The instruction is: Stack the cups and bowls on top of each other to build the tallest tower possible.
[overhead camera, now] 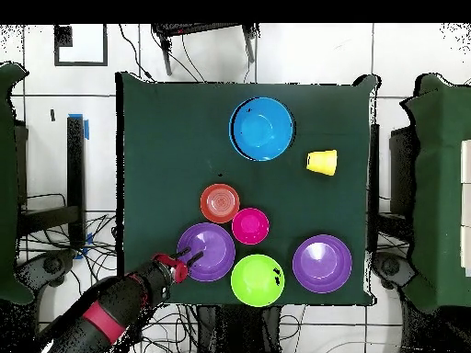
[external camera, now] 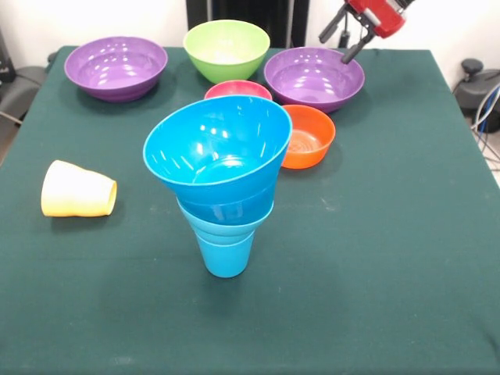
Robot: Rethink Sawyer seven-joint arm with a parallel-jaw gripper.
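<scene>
Gripper point(external camera: 350, 37) at upper right of the front view, fingers spread, nothing held, over the far rim of the right purple bowl point(external camera: 314, 78). Tower point(external camera: 219, 180) stands mid-frame, well apart, down-left of the gripper: blue cup point(external camera: 226, 255) under nested blue bowls. Yellow cup point(external camera: 77, 190) lies on its side at left.

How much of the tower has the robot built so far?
Done: the tower stands as a blue cup with blue bowls nested in its mouth. In hand: nothing; the hand hovers open at the rim of a purple bowl. Left: the yellow cup lying on its side, and the purple, green, pink and orange bowls on the table.
</scene>
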